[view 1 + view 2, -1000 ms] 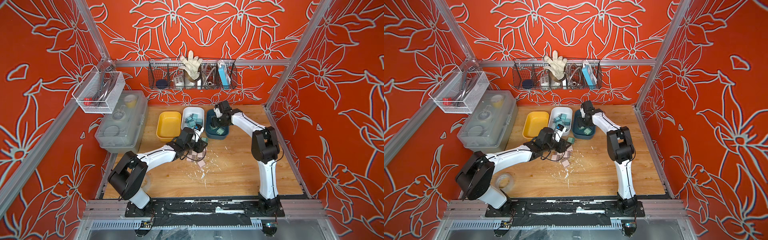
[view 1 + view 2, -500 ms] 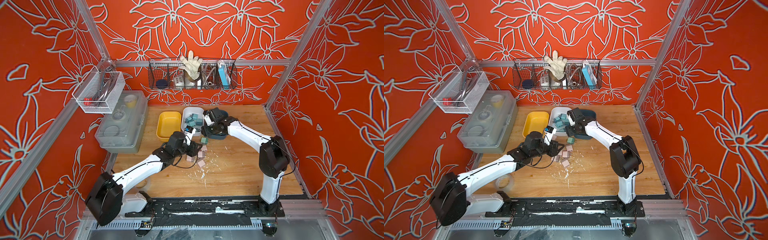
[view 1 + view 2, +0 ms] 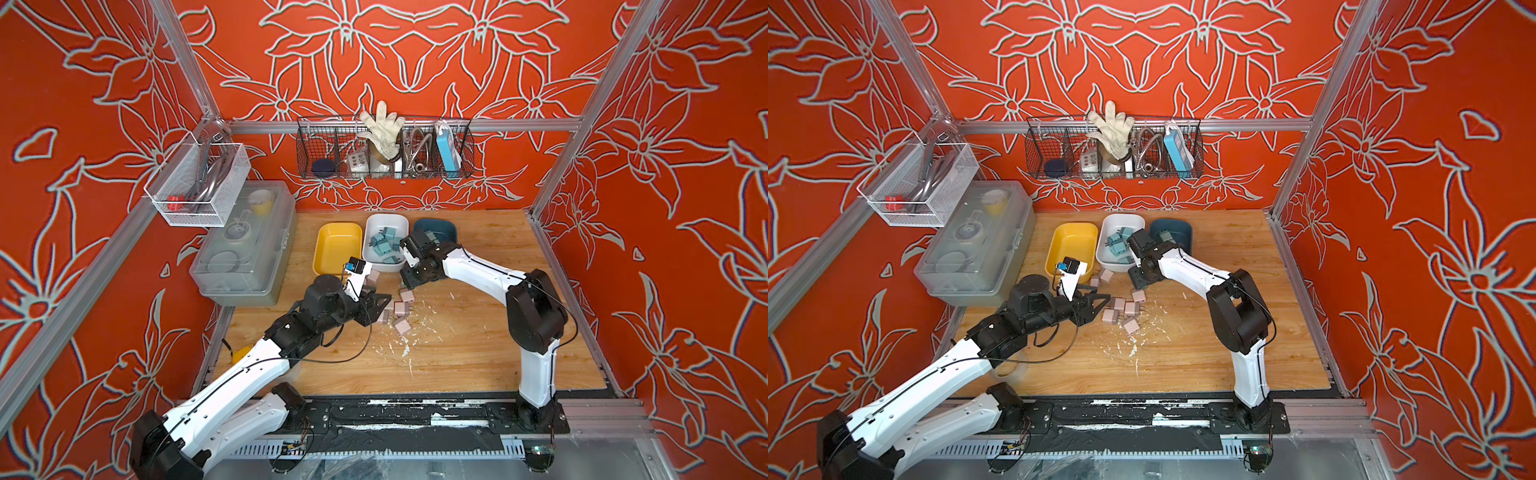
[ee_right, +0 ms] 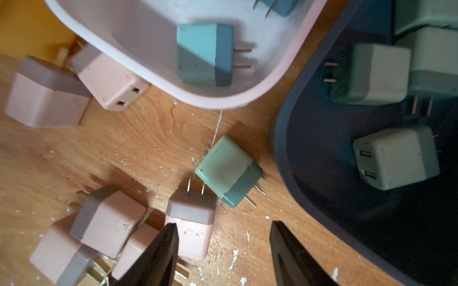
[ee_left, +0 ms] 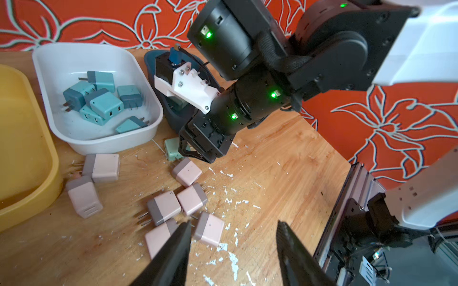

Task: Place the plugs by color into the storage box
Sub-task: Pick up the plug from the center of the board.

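The storage box shows as three bins side by side. The white bin (image 3: 384, 219) (image 5: 81, 47) holds several light blue plugs (image 5: 102, 104). In the dark blue bin (image 3: 441, 227) (image 4: 309, 173) lie mint green plugs (image 4: 394, 158). The yellow bin (image 3: 336, 249) is bare. Several pink plugs (image 3: 401, 308) (image 3: 1131, 308) (image 5: 163, 208) lie clustered on the table. One mint plug (image 4: 228, 168) (image 5: 172, 148) lies beside the dark bin. My left gripper (image 3: 376, 305) (image 5: 233, 230) hangs open at the pink cluster's edge. My right gripper (image 3: 409, 280) (image 4: 223, 230) is open and low, just short of the mint plug.
A clear lidded box (image 3: 245, 249) stands at the table's left. A wire basket (image 3: 384, 149) hangs on the back wall and a white mesh basket (image 3: 199, 183) on the left wall. White flecks (image 3: 405, 349) litter the wood in front of the plugs.
My right gripper has come from above the dark blue bin to over the table in front of the bins. My left arm has lifted and drawn back from the pink cluster.
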Available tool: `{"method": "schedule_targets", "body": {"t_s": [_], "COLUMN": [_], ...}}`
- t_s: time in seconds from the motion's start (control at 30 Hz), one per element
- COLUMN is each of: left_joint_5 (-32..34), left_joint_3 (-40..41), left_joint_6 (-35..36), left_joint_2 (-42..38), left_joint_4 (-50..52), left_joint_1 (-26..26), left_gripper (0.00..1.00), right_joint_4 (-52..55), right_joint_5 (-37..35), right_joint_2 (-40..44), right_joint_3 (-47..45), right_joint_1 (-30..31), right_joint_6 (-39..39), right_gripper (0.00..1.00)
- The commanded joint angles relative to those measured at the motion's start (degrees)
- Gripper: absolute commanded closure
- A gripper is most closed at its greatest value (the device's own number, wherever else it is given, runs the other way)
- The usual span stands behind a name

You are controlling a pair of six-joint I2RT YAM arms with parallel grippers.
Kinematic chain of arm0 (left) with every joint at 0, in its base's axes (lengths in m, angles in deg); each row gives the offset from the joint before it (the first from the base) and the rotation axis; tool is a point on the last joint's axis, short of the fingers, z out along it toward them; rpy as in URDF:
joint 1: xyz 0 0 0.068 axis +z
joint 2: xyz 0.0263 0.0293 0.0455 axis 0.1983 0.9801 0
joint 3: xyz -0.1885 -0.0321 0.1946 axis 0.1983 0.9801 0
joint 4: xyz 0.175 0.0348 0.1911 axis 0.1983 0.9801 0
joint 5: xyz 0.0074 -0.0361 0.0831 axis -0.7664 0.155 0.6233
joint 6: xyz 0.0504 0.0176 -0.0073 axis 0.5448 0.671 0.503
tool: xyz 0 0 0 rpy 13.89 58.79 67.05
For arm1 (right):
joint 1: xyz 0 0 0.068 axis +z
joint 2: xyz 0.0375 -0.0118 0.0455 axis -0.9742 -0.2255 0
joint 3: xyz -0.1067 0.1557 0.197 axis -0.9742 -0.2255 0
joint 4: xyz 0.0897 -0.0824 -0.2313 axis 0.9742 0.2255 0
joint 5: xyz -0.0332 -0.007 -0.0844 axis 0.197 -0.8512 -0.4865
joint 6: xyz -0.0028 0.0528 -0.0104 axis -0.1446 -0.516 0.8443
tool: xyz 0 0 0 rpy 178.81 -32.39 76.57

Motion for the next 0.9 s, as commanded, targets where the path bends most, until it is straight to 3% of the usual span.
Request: {"method": "schedule_targets", "body": {"t_s": [0.0,0.23,0.47,0.87], "left_joint_5": [-2.9,-4.8,-2.7,-5.4], "left_joint_3": [-3.4,-2.3,-0.4,0.0], "left_joint_6": [2.2,9.3,17.0,17.8], "left_joint_2": [-1.4,-8.4,-14.2,-12.2], "left_joint_4": [8.6,13.1,17.0,18.7], "left_joint_1": [0.0,-0.3,-0.3,0.3], "left_gripper": [0.44,0.42,0.40,0.39], "right_joint_4": [2.4,2.8,4.5,3.8], "right_joint_5": [-2.8,-5.0,-8.6,-5.1], "right_joint_2": [-2.4,-6.4,-10.8,-17.3], "right_joint_3": [2.1,5.3,9.6,12.4], "right_joint_1": [0.7,0.9,0.8,0.9], "right_joint_6": [0.4,0.8,2.6,2.9], "right_gripper": [0.35,0.34,0.32,0.33]}}
